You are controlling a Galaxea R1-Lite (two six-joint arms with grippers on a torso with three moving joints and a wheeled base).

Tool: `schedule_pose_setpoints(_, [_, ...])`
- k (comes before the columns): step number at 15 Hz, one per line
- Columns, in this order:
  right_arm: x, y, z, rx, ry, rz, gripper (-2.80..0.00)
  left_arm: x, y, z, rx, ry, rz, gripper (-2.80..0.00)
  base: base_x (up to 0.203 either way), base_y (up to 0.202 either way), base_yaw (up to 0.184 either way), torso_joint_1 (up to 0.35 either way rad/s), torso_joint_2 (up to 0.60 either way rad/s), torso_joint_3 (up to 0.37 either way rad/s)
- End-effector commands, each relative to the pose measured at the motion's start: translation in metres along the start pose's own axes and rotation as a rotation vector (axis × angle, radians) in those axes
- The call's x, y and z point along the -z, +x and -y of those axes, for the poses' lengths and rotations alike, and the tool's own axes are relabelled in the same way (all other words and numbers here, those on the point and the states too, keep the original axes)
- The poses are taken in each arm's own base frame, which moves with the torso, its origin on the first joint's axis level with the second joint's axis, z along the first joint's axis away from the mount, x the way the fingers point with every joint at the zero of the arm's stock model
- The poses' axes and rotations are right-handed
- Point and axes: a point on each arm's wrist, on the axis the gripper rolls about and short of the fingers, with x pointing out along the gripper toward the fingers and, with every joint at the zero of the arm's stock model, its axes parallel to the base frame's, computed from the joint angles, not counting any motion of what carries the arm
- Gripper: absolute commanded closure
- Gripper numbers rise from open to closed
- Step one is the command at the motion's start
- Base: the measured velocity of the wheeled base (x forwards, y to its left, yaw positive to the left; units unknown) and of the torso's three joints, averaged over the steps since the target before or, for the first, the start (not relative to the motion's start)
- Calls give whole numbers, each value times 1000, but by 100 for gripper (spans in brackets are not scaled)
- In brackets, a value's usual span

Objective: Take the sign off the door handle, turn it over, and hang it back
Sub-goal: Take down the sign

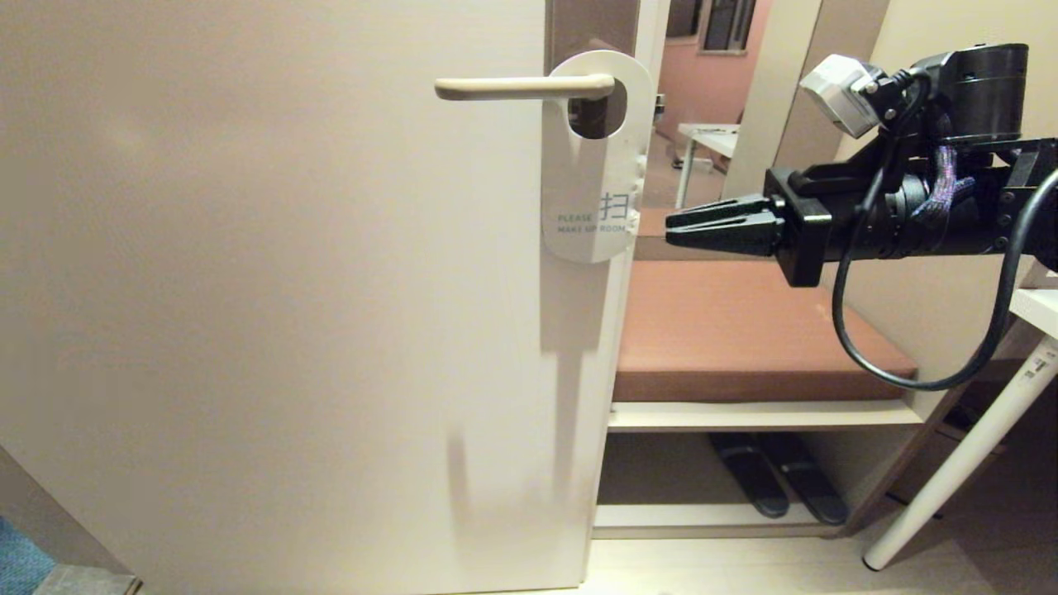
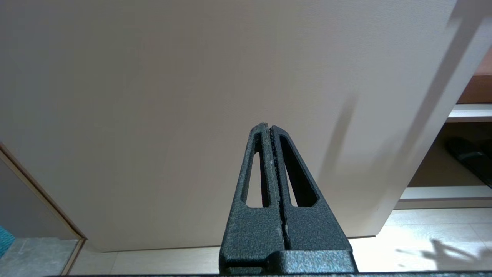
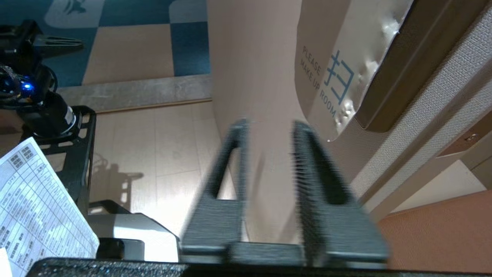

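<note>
Because the sign (image 1: 588, 165) hangs by its hole over the door handle (image 1: 524, 87) with its lower body free against the door's edge, the right gripper (image 1: 671, 229) is brought in level from the side, fingertips pointing at the sign's lower end. The sign lies just ahead of the fingertips and apart from them; no contact is visible. Its white face, lettered "PLEASE MAKE UP ROOM", is turned outward.

In the right wrist view the right gripper's fingers (image 3: 307, 165) stand partly apart with a clear gap between them, and nothing is held. The sign's rounded lower end (image 3: 330, 73) sits beyond and to one side of that gap, not yet between the fingers. This part-open setting suits a thin flat card: the gap only needs to admit the sign's edge.

The door handle lies above and beyond the fingertips, its lever running away from the gripper across the door (image 1: 273, 289). For removal, the sign would have to travel along the lever toward the free tip, so a grip low on the card leaves the hole unobstructed.

The left gripper (image 2: 270, 129) is parked low, facing the bare lower part of the door, its fingers pressed together and empty.

Judgement: the task stands at the approach step; grasp, removal, turning and rehanging remain.
</note>
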Motion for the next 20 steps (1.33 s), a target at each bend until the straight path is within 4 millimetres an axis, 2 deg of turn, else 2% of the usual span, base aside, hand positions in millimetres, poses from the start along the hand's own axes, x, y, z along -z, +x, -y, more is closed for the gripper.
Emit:
schedule_pose_setpoints(1, [0,0,0,-5,3,0,-280,0,0,0,0,0,-1,0,0,0,0,0,0,0])
schedule_pose_setpoints(5, [0,1,2,-7,4,0,-280,0,0,0,-1,1,-1,0,0,0,0,0,0,0])
schedule_pose_setpoints(14, [1,14,23,-13,18,-6,-280,0,0,0,-1,1,-1,0,0,0,0,0,0,0])
schedule_pose_setpoints(20, [-1,18,26,-84,39,3,-280,0,0,0,-1,1,-1,0,0,0,0,0,0,0])
